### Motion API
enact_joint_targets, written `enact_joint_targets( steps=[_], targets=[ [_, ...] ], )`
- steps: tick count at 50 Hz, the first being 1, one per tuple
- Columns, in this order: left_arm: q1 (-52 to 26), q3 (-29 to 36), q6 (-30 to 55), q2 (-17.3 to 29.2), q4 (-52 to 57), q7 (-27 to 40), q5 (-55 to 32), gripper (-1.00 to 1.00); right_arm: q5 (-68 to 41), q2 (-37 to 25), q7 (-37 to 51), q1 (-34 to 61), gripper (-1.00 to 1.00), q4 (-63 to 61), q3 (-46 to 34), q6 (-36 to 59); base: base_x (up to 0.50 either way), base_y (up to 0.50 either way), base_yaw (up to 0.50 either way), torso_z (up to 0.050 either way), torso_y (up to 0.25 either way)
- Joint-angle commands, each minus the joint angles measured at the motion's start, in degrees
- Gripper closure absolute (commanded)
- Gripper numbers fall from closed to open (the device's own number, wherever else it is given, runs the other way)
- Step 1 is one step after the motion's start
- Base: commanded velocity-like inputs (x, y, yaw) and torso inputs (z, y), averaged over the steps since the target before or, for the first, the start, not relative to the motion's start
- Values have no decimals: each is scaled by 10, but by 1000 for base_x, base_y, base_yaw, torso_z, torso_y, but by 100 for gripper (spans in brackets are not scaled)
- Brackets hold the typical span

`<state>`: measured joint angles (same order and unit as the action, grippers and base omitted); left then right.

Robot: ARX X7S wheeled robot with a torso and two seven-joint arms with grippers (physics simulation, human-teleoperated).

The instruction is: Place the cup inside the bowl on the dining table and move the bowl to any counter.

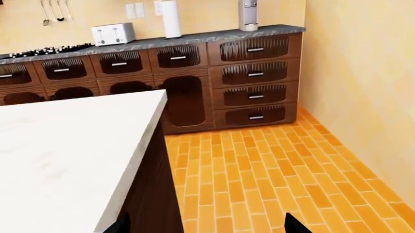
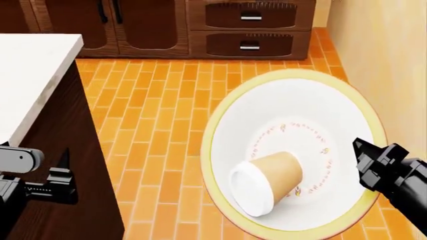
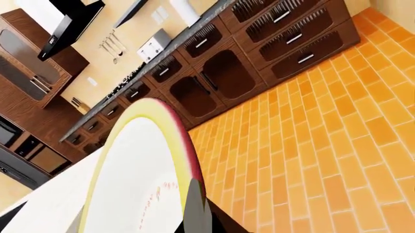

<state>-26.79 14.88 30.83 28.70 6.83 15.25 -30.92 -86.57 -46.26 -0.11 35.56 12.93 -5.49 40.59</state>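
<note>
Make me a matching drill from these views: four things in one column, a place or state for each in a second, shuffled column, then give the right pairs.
Things
1. cup
2. bowl
3. toaster
4. left gripper

Places or states
A. standing on the dark counter
B. held by its rim at the right gripper, out over the orange floor
C. lying on its side inside the bowl
D. low beside the dining table, holding nothing

Pairs: 1-C, 2-B, 3-A, 4-D
</note>
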Motion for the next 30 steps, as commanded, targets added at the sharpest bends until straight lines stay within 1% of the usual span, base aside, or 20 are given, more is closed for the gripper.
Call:
enact_joint_targets(
  steps=[1, 17, 30],
  targets=[
    [0, 1, -1, 0, -1, 0, 0, -100, -10, 0, -7, 2, 100, -7, 5, 1, 500, -219, 0, 10, 0],
    [7, -1, -10, 1, -5, -1, -1, -100, -13, 3, -10, 0, 100, -2, 4, 1, 500, -217, 0, 0, 1],
    [5, 3, -8, -2, -5, 1, 0, -100, -6, 3, -15, -2, 100, -3, 1, -3, 500, -171, 0, 0, 2]
  ],
)
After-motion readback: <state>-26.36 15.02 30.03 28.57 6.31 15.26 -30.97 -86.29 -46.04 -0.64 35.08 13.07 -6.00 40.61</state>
